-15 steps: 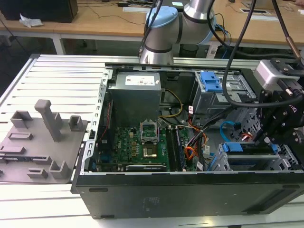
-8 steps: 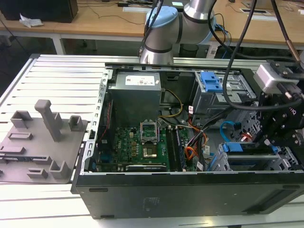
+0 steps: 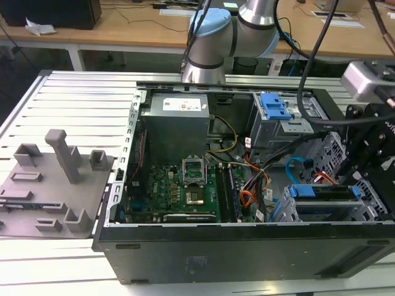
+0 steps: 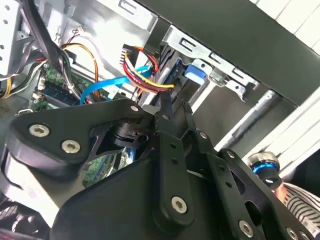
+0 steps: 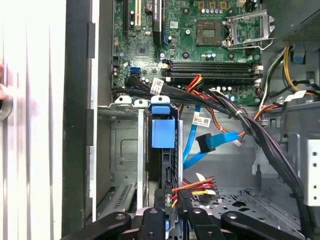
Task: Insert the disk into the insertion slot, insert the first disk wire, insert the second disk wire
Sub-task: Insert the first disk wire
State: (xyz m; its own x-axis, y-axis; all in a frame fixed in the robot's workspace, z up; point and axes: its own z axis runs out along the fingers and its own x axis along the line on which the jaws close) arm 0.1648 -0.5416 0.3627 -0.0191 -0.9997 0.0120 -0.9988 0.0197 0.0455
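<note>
Now we're over the open black computer case on the slatted metal table, in the case's corner at the exterior view's right, against its near wall. The disk, a silver-grey drive in a bright blue plastic carrier, sits in the insertion slot, the low perforated silver cage. It stands on edge, its long axis running along that near wall. Its blue tab end points toward the green motherboard, as the first wrist view shows. The black gripper is at the disk's other end, right beside the first disk wire, a red, yellow and black bundle with a black plug. Whether it is clamped on anything, I cannot tell. The second disk wire, a thin flat light-blue cable, loops up from the motherboard side. Its plug end hangs free, apart from the disk and above the bundle's wires. And further back along the case's right edge in the exterior view stands the taller grey bay with its blue latch.
</note>
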